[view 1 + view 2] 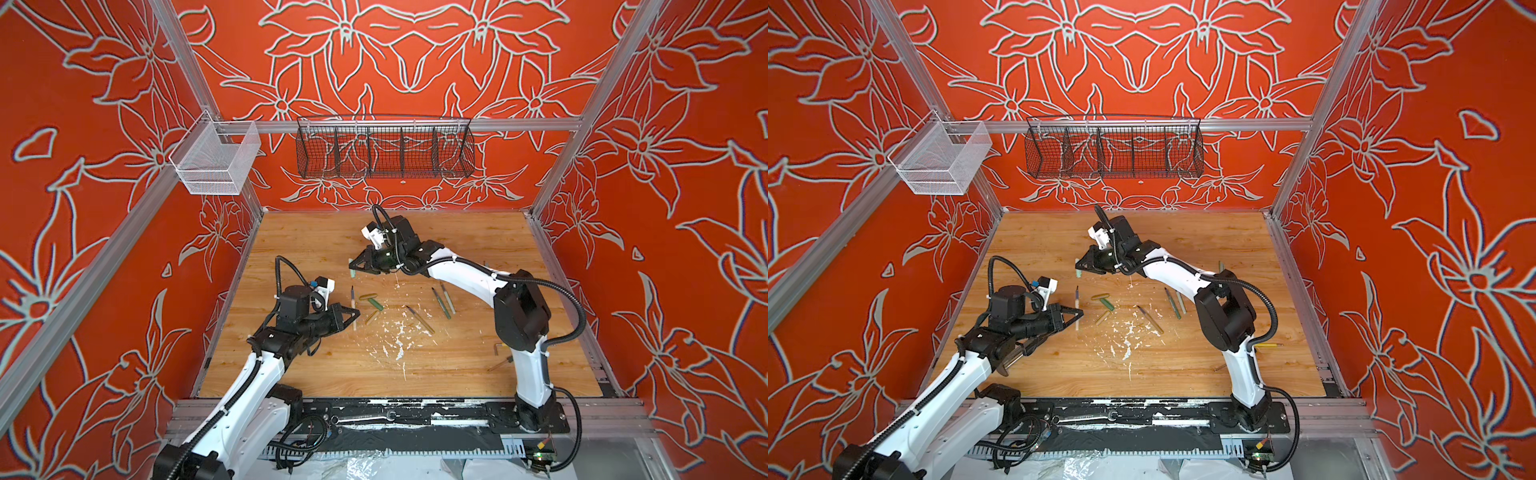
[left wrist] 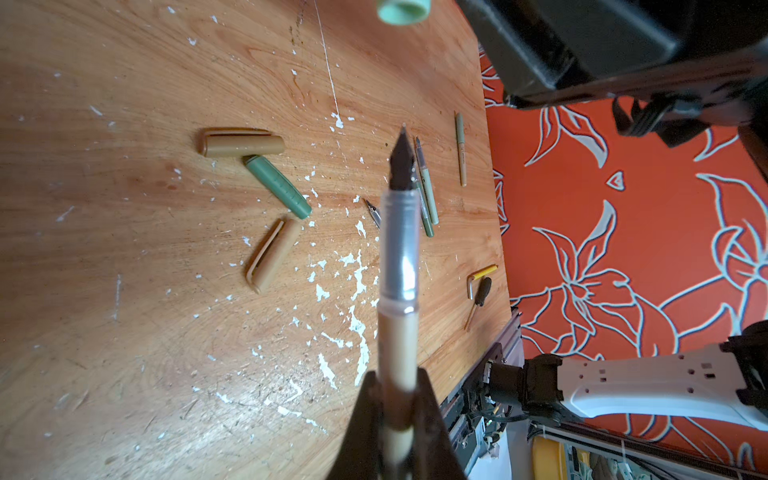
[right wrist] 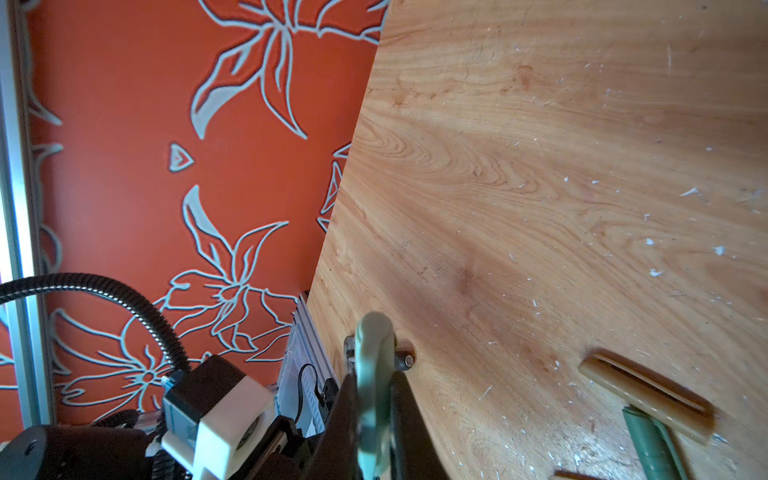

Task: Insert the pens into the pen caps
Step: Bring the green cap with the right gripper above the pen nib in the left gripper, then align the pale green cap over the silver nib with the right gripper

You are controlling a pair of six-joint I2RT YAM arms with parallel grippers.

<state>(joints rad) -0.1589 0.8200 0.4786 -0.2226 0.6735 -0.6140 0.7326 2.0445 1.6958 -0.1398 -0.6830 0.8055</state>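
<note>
In both top views, the left gripper (image 1: 355, 316) clamps a tan pen (image 1: 353, 299), nib aimed at the back wall; the right gripper (image 1: 351, 265) pinches a pale green cap (image 1: 352, 273) just beyond it, not touching. Left wrist view: jaws closed on the barrel, three loose caps (image 2: 277, 187) and spare pens (image 2: 427, 195) lying on the wooden table (image 2: 104, 208). Right wrist view: fingers (image 3: 405, 419) tight around the cap, held over the table.
</note>
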